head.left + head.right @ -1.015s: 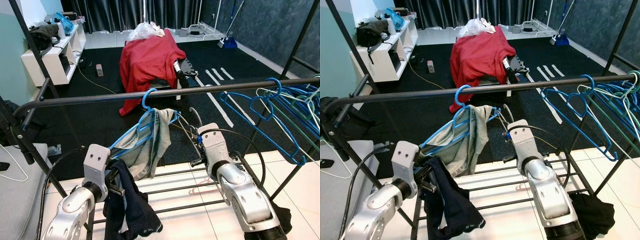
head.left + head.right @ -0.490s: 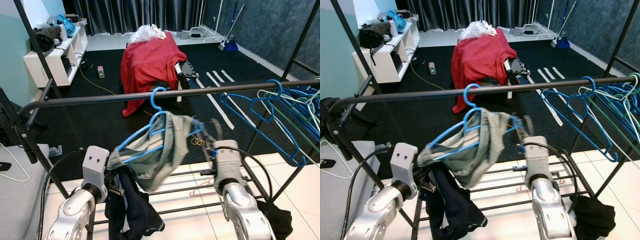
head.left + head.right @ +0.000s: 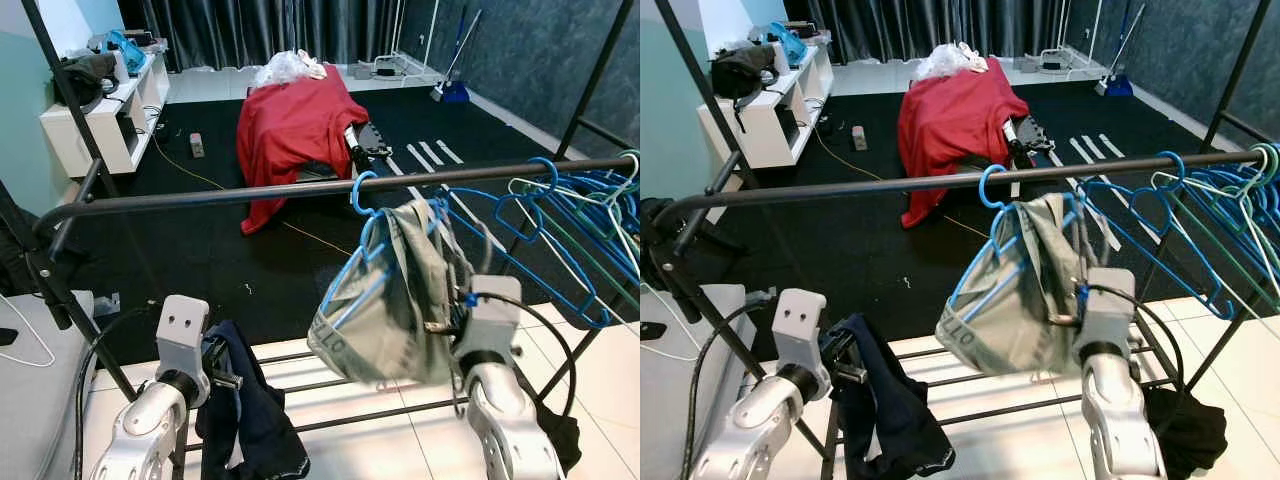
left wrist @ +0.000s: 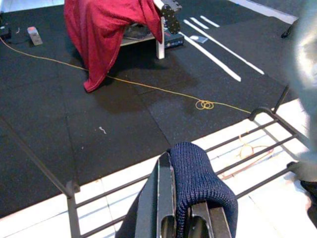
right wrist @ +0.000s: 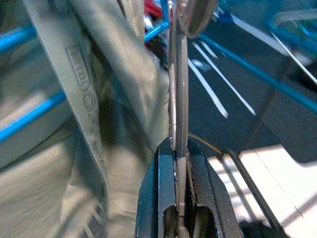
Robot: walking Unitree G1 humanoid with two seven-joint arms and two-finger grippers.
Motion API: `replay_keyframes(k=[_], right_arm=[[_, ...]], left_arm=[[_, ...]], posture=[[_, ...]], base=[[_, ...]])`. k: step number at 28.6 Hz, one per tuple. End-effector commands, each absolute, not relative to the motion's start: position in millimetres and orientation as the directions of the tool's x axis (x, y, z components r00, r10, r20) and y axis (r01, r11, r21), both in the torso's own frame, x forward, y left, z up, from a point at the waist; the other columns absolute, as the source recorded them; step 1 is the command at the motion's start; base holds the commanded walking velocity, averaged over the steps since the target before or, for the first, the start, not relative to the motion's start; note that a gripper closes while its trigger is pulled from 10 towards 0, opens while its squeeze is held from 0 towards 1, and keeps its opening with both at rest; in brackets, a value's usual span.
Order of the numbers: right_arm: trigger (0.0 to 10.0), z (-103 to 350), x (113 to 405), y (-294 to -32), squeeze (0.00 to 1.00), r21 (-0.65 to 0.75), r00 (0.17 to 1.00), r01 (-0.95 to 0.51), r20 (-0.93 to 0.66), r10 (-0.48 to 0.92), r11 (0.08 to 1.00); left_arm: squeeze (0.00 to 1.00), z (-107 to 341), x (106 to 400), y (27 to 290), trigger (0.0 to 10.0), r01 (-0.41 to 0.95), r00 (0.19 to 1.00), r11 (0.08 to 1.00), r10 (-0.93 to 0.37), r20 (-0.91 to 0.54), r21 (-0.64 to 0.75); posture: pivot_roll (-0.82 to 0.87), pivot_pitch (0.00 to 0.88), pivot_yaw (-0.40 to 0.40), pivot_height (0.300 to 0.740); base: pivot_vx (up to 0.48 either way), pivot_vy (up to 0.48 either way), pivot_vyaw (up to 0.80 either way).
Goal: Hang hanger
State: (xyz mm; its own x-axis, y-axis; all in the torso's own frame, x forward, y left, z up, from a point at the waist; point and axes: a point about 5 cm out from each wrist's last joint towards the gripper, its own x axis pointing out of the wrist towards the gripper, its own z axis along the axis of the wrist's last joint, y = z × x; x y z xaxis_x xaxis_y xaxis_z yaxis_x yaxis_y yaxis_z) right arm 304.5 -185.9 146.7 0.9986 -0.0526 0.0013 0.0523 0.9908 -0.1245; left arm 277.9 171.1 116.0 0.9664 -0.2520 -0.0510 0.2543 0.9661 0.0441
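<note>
The blue hanger with the grey-green garment on it now has its hook over the black rail, and it sits further to the right along the rail than half a second ago, when the hook was near the middle of the rail. It now hangs close to the bunch of empty blue hangers, at about 9 o'clock from it. The garment looks swung out and a little blurred, so I judge that the hanger is not yet at rest.

The right gripper is closed on a thin grey hanger, just beside the blue hanger's wire; in the right wrist view the two black fingers press it between them. In the head views this gripper is at about 4 o'clock from the hook, at the right edge of the cloth.

The left gripper is low at about 8 o'clock from the hanger, and it is clamped on a dark navy cloth which hangs over its fingers.

The blue hanger's hook is already on the rail, but the grey hanger in the right gripper is still to be hung. What remains is to bring the grey hanger to the rail and hook it on without pulling the blue hanger off.
</note>
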Motion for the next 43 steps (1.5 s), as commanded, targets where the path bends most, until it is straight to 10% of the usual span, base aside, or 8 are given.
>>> replay_keyframes(k=[1, 29, 39, 40, 42, 43], right_arm=[[0.0, 154, 308, -177, 0.00, -0.154, 0.999, -0.019, 0.031, 0.024, 0.988], [0.0, 153, 318, -207, 0.00, -0.499, 0.969, -0.122, -0.248, -0.007, 0.858], [0.0, 85, 305, -190, 0.00, -0.052, 0.938, -0.017, -0.348, -0.003, 0.998], [3.6, 64, 300, -186, 0.00, 0.041, 0.913, -0.002, -0.406, 0.018, 0.999], [3.6, 64, 300, -186, 0.00, 0.041, 0.913, -0.002, -0.406, 0.018, 0.999], [10.0, 49, 295, -183, 0.00, 0.073, 0.899, 0.011, -0.436, 0.022, 0.997]], left_arm=[[0.00, 119, 279, 175, 10.0, 0.249, 0.968, 0.967, -0.248, -0.030, 0.058], [0.00, 118, 276, 170, 10.0, 0.317, 0.948, 0.945, -0.313, -0.055, 0.082], [0.00, 81, 270, 191, 10.0, 0.139, 0.974, 0.990, -0.130, -0.186, 0.039], [0.00, 69, 265, 199, 10.0, 0.080, 0.971, 0.996, -0.071, -0.227, 0.031], [0.00, 69, 265, 199, 10.0, 0.080, 0.971, 0.996, -0.071, -0.227, 0.031], [0.00, 61, 258, 208, 10.0, 0.028, 0.970, 0.999, -0.020, -0.244, 0.030]], posture=[[0.03, 0.077, 0.022, 0.740], [0.02, 0.087, 0.013, 0.740], [0.02, 0.080, 0.010, 0.740], [0.03, 0.080, 0.003, 0.740], [0.03, 0.080, 0.003, 0.740], [0.03, 0.082, -0.002, 0.740]], base=[[0.000, 0.000, 0.00], [0.000, 0.000, 0.00], [0.000, 0.000, 0.00], [0.000, 0.000, 0.00], [0.000, 0.000, 0.00], [0.000, 0.000, 0.00]])
